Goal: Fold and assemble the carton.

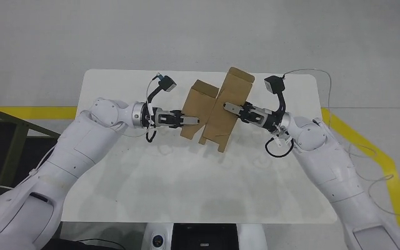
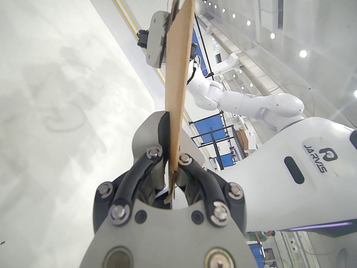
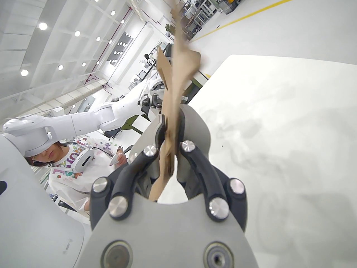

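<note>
The left gripper and right gripper each pinched the brown cardboard carton tight over the white table.

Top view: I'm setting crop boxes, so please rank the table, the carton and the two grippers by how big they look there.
1. table
2. carton
3. left gripper and right gripper: they look about alike, so I won't rank one over the other.

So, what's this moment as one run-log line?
carton: held over table | left claw: shut on carton | right claw: shut on carton
</note>
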